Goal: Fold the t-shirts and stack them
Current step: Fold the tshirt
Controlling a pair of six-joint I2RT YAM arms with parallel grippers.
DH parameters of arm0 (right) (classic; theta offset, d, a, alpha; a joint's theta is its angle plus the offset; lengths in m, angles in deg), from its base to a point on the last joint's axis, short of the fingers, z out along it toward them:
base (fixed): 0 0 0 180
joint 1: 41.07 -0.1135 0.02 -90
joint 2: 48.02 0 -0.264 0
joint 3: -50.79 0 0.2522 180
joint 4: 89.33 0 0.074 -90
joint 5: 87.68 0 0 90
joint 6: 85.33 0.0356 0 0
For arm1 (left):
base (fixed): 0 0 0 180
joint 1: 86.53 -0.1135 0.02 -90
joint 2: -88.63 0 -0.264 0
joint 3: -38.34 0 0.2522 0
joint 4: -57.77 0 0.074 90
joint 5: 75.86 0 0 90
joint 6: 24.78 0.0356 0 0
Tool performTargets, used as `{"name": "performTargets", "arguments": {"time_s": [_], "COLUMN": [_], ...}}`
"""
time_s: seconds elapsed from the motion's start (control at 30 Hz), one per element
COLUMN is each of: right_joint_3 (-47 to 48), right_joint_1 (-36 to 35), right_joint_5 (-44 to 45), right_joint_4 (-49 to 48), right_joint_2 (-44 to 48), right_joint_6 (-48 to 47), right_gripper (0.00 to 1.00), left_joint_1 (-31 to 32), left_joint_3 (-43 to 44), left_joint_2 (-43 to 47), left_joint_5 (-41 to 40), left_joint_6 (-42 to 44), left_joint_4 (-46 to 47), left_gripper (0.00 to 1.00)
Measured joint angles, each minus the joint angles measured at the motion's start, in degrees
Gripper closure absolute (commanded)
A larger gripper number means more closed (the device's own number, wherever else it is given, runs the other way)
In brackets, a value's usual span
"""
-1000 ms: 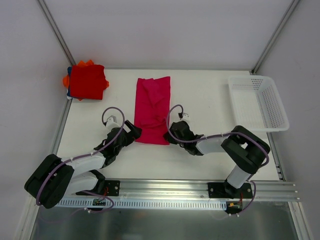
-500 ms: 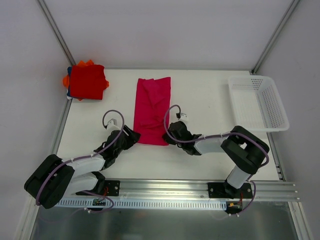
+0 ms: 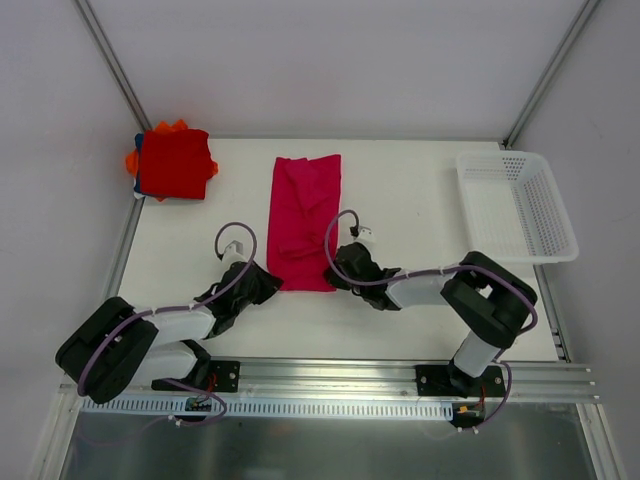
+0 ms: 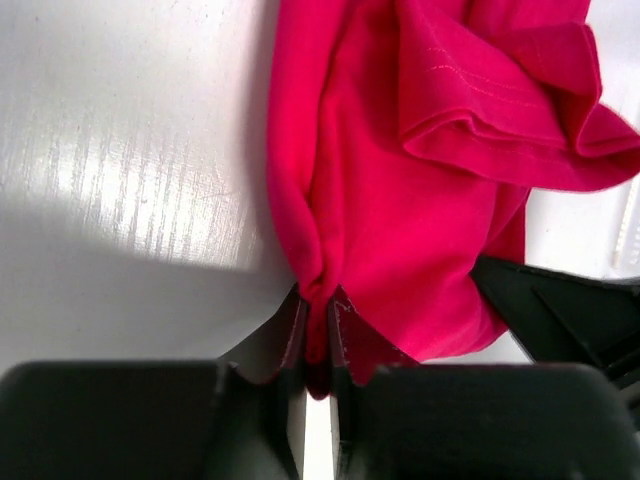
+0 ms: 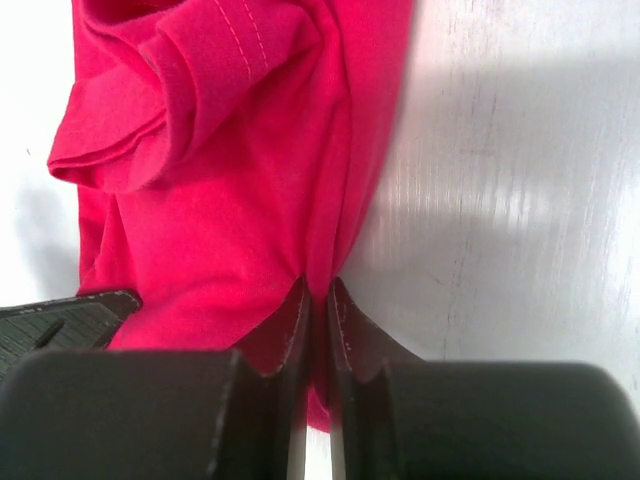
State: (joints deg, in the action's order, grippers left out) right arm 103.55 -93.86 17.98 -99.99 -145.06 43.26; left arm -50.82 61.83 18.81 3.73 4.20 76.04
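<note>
1. Near edge: alu. rail [image 3: 330, 372].
2. White glossy counter [image 3: 410, 200].
3. L end effector [image 4: 316, 302]: pinching near-left corner of crimson-pink t-shirt [image 3: 305, 210].
4. R end effector [image 5: 315, 292]: pinching near-right corner.
5. T-shirt: long strip, counter centre.
6. Far left: folded stack [image 3: 175, 162], red on top.
7. Far right: white basket [image 3: 503, 156].
8. Pale walls [image 3: 320, 60], metal posts [image 3: 110, 62].

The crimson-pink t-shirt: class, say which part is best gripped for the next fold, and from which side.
The crimson-pink t-shirt lies as a long strip running away from the arms, so grip its two near corners from the near side, probably best for folding it over. The left gripper and right gripper pinch there.
</note>
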Motion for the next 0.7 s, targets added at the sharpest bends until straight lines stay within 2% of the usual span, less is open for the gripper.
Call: {"name": "performTargets", "arguments": {"time_s": [0.17, 0.33, 0.5, 0.7], "right_joint_3": [0.1, 1.2, 5.0, 10.2], "right_joint_1": [-2.8, -10.8, -17.1, -20.4], "right_joint_5": [2.2, 7.1, 10.4, 14.2], "right_joint_4": [6.2, 20.8, 33.7, 44.5], "right_joint_2": [2.8, 9.3, 15.4, 20.1], "right_joint_6": [0.6, 2.6, 5.9, 8.8], "right_gripper": [0.99, 0.99, 0.99, 0.99], "left_joint_1": [1.6, 6.2, 8.7, 9.4], "left_joint_3": [1.2, 4.6, 7.4, 11.2], "left_joint_2": [4.8, 16.9, 29.2, 35.6], "left_joint_5": [0.5, -0.4, -0.5, -0.5], "left_joint_6": [0.2, 0.4, 0.4, 0.7], "left_joint_4": [-6.8, -19.8, -28.2, -36.4], "left_gripper": [1.00, 1.00, 1.00, 1.00]}}
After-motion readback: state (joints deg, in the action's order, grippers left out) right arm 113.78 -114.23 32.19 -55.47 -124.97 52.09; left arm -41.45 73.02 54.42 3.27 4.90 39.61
